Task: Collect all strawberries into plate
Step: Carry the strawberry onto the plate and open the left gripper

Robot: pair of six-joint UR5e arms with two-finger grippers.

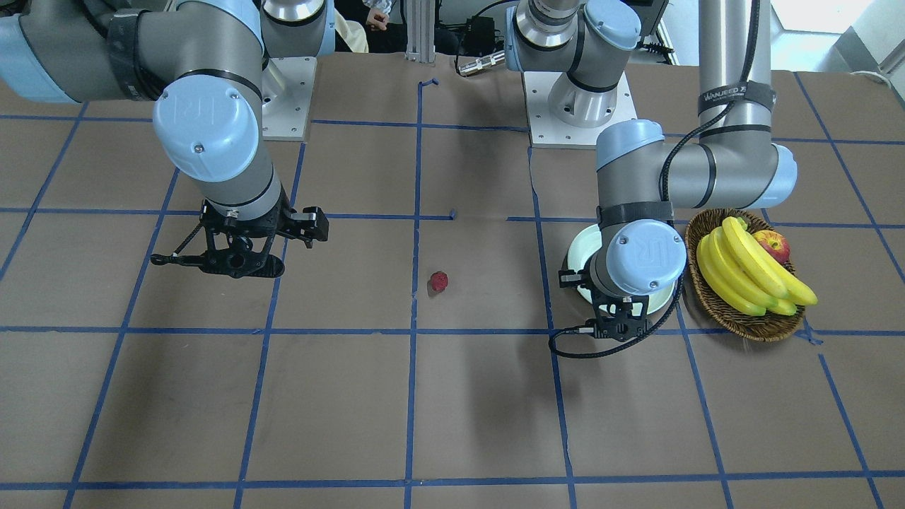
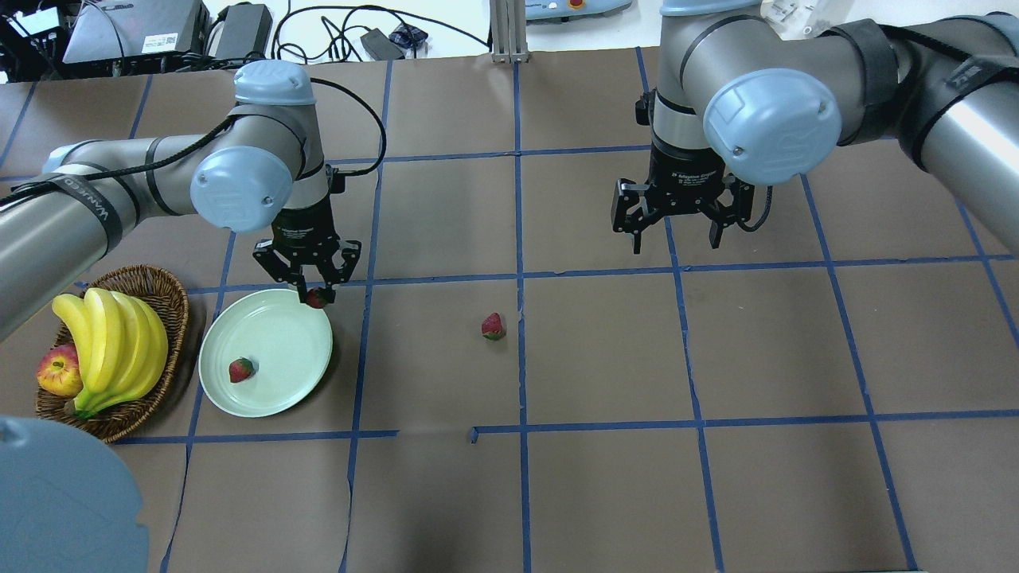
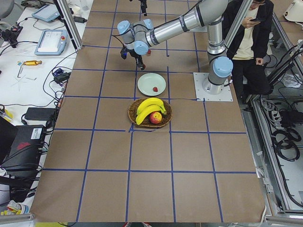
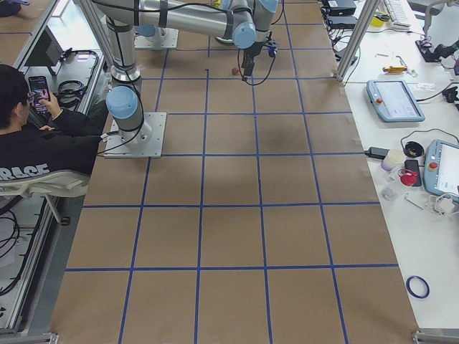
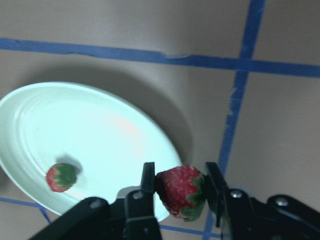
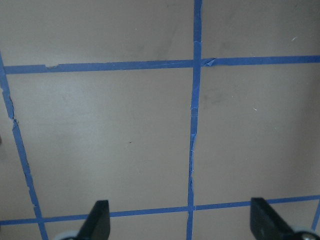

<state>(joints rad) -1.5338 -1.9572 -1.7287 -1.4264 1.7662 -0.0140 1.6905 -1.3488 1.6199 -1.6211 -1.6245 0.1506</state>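
The pale green plate (image 2: 279, 334) lies next to the basket, with one strawberry (image 2: 240, 370) resting in it. My left gripper (image 2: 316, 296) hangs over the plate's far right rim, shut on a second strawberry (image 5: 181, 191). In the left wrist view the plate (image 5: 95, 135) and the strawberry in it (image 5: 61, 177) lie below and to the left. A third strawberry (image 2: 493, 326) sits on the bare table near the middle, also seen from the front (image 1: 439, 281). My right gripper (image 2: 675, 231) hovers open and empty over the table's right half, well away from that strawberry.
A brown wicker basket (image 2: 171, 298) with bananas (image 2: 111, 342) and a red apple (image 2: 57, 372) stands left of the plate. Blue tape lines grid the brown table. A person sits behind the robot's base in the side views.
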